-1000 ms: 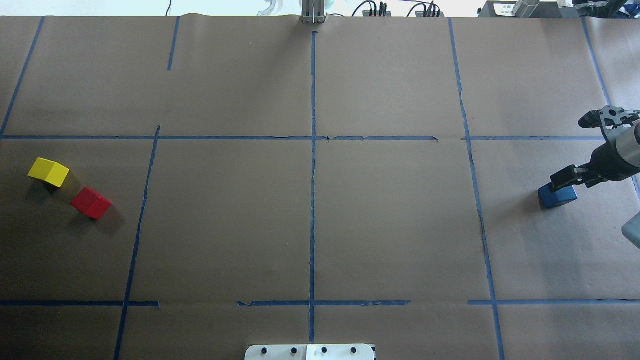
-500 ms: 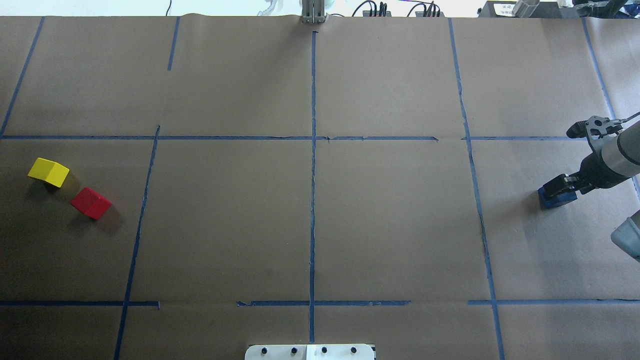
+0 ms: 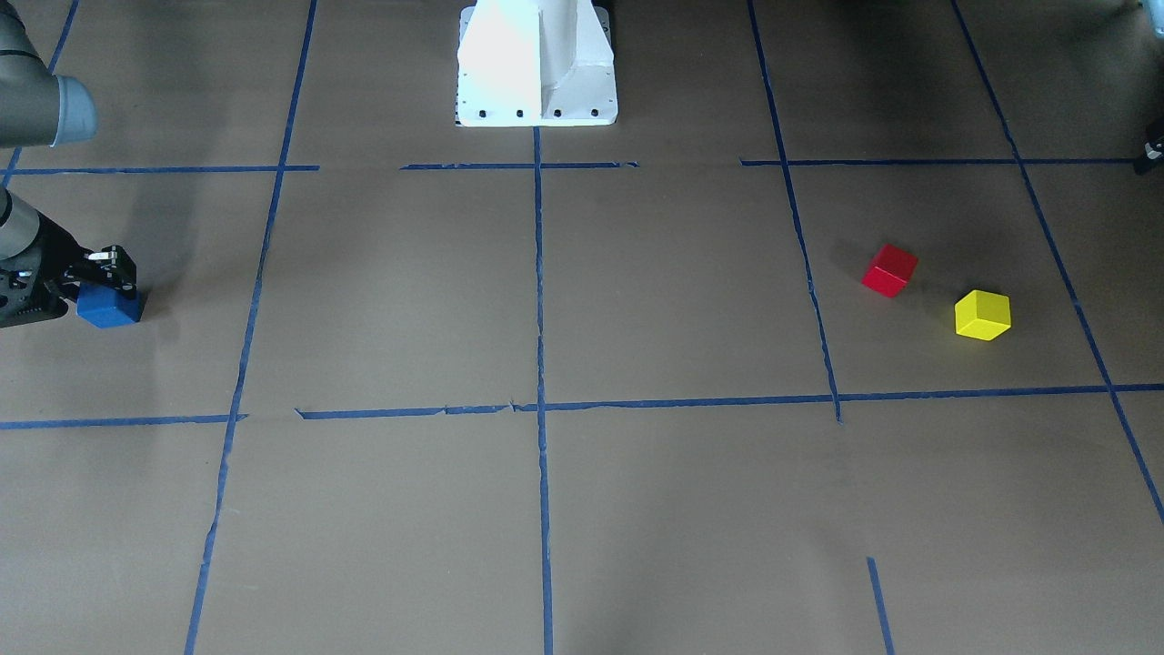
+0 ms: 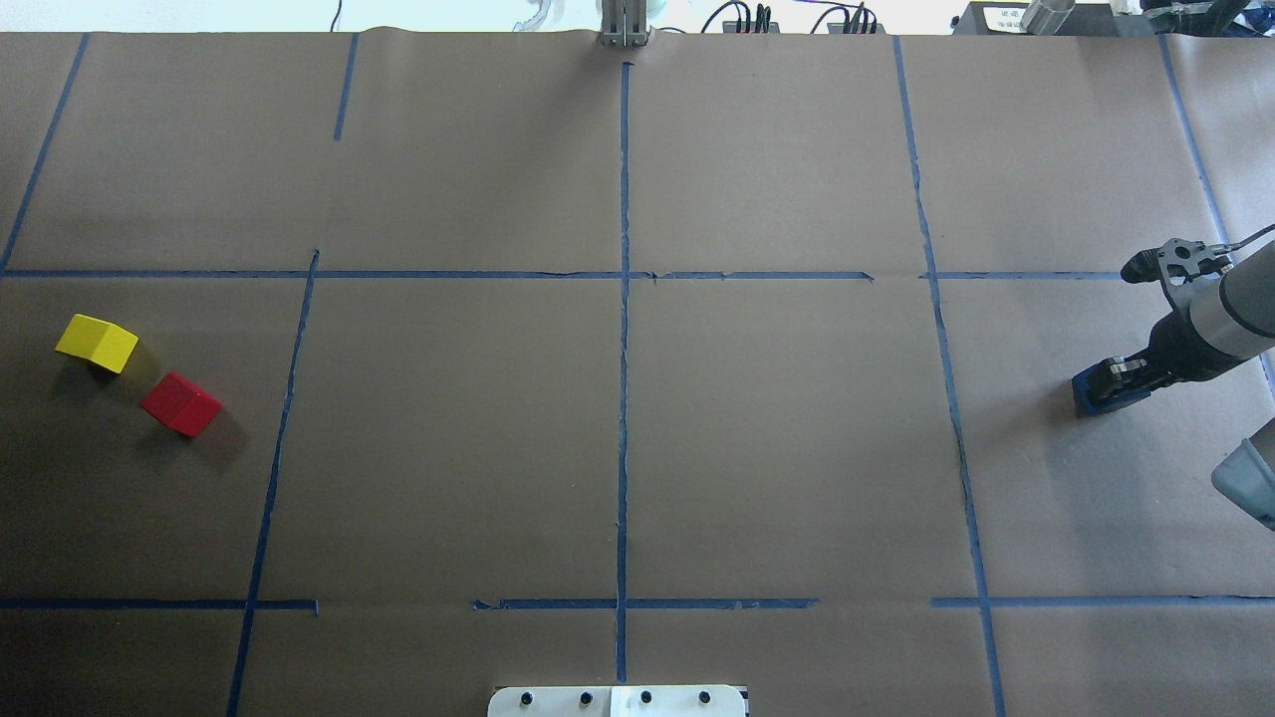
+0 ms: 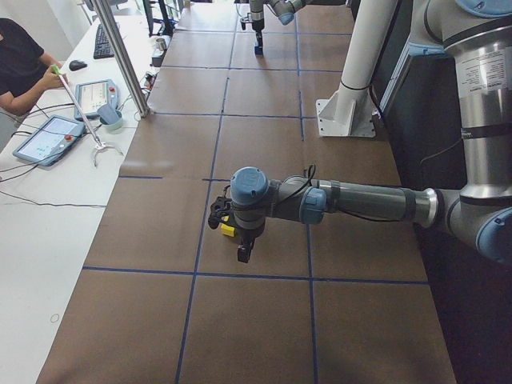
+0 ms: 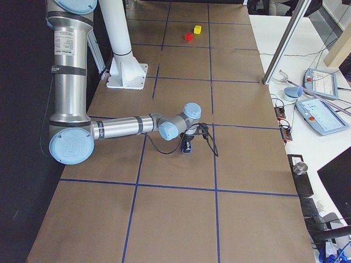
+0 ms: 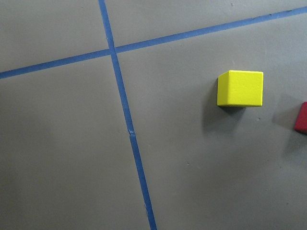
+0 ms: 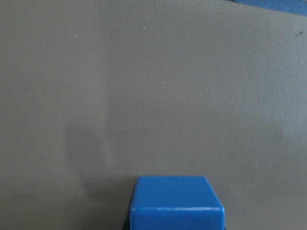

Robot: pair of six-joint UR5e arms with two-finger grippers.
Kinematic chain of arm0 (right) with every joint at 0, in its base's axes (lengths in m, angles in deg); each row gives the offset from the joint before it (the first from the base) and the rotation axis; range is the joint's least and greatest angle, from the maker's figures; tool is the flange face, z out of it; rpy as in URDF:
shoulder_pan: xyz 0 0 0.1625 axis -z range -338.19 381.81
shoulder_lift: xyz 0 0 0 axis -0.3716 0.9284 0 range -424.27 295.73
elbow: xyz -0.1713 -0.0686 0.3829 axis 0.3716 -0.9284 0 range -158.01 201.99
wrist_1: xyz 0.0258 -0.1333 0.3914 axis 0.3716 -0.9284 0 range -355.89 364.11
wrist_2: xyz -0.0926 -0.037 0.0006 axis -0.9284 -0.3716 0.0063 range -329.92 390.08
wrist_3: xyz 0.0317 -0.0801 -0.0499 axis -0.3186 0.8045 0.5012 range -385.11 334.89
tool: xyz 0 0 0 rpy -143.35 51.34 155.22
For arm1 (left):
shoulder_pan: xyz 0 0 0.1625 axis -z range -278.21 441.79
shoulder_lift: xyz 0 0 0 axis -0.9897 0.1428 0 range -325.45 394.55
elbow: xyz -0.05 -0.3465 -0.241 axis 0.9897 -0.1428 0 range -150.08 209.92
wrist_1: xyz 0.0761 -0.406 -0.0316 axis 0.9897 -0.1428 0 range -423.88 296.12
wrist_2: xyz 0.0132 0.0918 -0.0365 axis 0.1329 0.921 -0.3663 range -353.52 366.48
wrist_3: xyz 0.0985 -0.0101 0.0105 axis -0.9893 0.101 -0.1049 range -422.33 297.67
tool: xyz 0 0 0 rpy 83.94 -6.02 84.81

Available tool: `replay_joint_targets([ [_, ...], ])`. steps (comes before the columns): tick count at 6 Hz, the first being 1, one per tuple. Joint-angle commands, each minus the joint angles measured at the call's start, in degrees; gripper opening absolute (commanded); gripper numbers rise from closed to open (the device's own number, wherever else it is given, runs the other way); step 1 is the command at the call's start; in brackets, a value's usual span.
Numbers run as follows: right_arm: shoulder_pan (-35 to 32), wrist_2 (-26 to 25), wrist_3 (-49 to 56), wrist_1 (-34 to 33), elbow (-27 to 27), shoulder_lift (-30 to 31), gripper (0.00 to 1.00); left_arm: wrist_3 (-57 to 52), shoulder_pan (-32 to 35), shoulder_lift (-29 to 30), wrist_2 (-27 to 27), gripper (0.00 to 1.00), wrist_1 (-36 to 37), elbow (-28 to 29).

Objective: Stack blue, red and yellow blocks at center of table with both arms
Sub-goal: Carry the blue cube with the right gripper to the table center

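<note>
The blue block (image 4: 1091, 395) lies at the table's far right, at the far left in the front-facing view (image 3: 109, 307) and at the bottom of the right wrist view (image 8: 176, 202). My right gripper (image 4: 1114, 379) is low over it, open, its fingers on either side of the block. The red block (image 4: 180, 403) and yellow block (image 4: 97, 343) lie side by side at the far left. The left wrist view looks down on the yellow block (image 7: 240, 88), with the red block's edge (image 7: 302, 117) beside it. My left gripper (image 5: 240, 244) hovers above them; I cannot tell whether it is open.
The white robot base (image 4: 618, 701) stands at the near middle edge. Blue tape lines (image 4: 624, 329) grid the brown paper. A side table with tablets (image 5: 48, 138), a metal post (image 5: 124, 56) and an operator (image 5: 20, 56) lie beyond the far edge.
My right gripper has come down from above the blue block to sit around it, now covering most of it from overhead. The red and yellow blocks have not moved.
</note>
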Motion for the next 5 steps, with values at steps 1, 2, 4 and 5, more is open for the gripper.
replay_joint_targets([
  [1, 1.03, 0.58, -0.30, -0.68, 3.90, -2.83, 0.00, -0.06, -0.01, 0.00, 0.00, 1.00, 0.00, -0.06],
  [2, 3.21, 1.36, -4.22, -4.95, 6.89, -9.72, 0.00, -0.06, -0.01, 0.09, 0.00, 1.00, -1.05, 0.11],
  [4, 13.56, -2.11, -26.05, -12.80, 5.19, -28.52, 0.00, -0.06, -0.01, 0.00, 0.09, 1.00, -2.90, 0.99],
  [5, 17.35, -4.49, -35.97, -12.90, -0.84, -37.13, 0.00, -0.24, -0.01, 0.00, 0.09, 1.00, -2.99, 0.99],
])
